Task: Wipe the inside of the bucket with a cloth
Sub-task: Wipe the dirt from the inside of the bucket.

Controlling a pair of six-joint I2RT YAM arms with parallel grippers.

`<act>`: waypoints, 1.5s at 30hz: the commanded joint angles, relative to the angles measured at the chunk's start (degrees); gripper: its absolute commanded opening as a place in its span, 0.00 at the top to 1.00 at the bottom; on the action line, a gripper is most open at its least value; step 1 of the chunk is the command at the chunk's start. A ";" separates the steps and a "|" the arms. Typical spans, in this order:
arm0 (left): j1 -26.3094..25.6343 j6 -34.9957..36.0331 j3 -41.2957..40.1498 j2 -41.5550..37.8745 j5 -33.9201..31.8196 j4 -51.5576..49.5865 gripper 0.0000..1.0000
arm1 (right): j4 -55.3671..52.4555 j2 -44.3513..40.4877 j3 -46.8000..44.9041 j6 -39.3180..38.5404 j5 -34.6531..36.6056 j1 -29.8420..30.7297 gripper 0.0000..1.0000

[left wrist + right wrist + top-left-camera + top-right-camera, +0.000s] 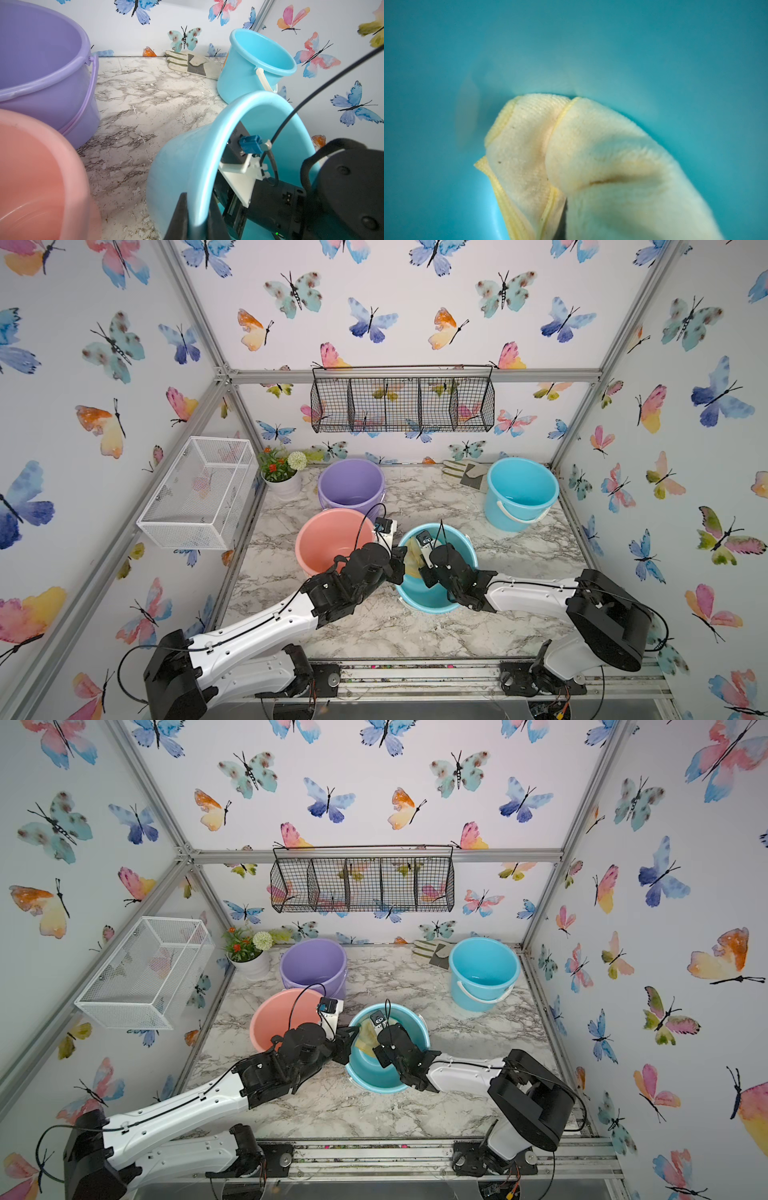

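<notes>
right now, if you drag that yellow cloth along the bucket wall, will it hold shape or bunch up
Probably bunches: the cloth lies in soft folds, so floppy. Its fuzzy pile likely grips the smooth bucket wall. Thin edges suggest it is light.

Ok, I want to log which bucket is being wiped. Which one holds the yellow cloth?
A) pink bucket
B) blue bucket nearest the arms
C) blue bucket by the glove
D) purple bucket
B: in both top views the cloth sits inside the near blue bucket, and the right wrist view shows it against a blue wall.
</notes>
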 commanded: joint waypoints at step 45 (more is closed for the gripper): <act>-4.25 0.99 -4.52 -1.23 -1.74 0.41 1.00 | -14.99 6.56 10.95 18.19 -40.20 -0.38 0.98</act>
